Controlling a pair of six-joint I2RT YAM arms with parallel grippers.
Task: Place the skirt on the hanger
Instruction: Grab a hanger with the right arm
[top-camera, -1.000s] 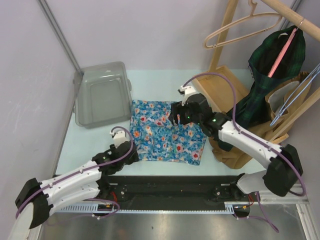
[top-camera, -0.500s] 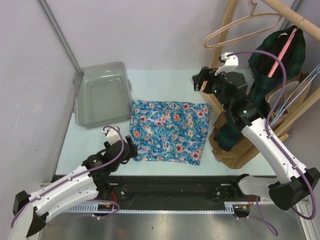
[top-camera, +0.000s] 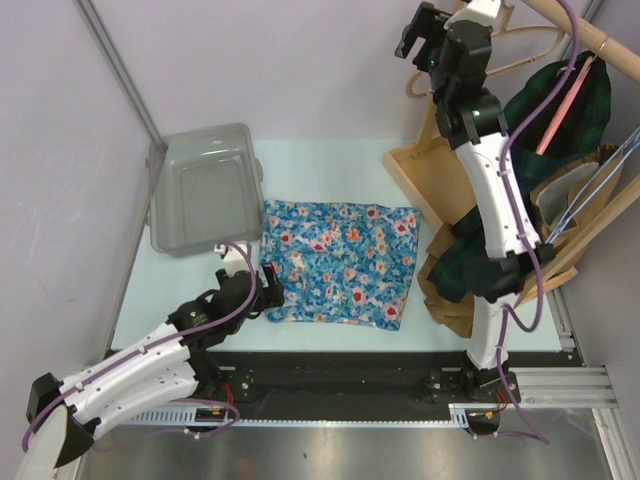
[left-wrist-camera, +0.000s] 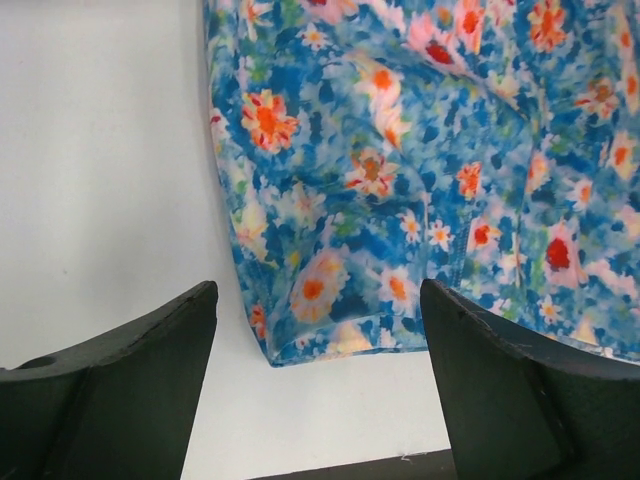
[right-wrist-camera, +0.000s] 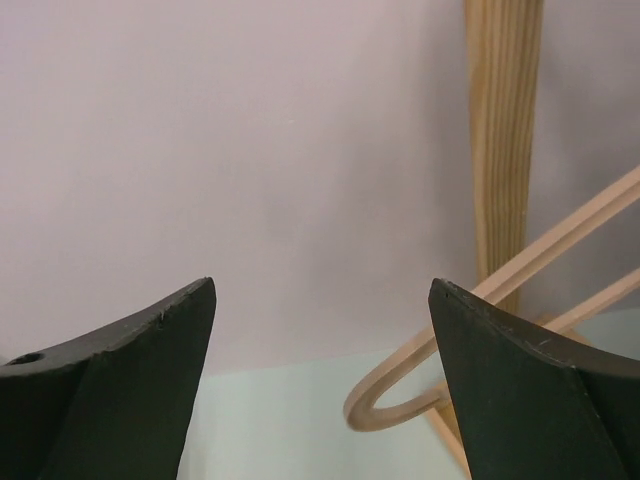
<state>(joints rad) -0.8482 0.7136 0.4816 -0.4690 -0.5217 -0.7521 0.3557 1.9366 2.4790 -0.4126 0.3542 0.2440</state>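
The skirt, blue with red and white flowers, lies flat on the pale table. Its near-left corner fills the left wrist view. My left gripper hovers just short of that corner, open, its dark fingers straddling the hem with nothing between them. My right gripper is raised high at the back right, open and empty. It sits beside the wooden hanger, whose curved end shows low between the jaws, apart from them.
A grey plastic bin stands at the back left. At the right stands a wooden rack with its post. It carries a dark green plaid garment on a pink hanger, and wire hangers.
My right arm lifted off the skirt and swung up to the wooden hanger, its jaws widening. My left gripper rose a little from the skirt's near-left corner and opened wider.
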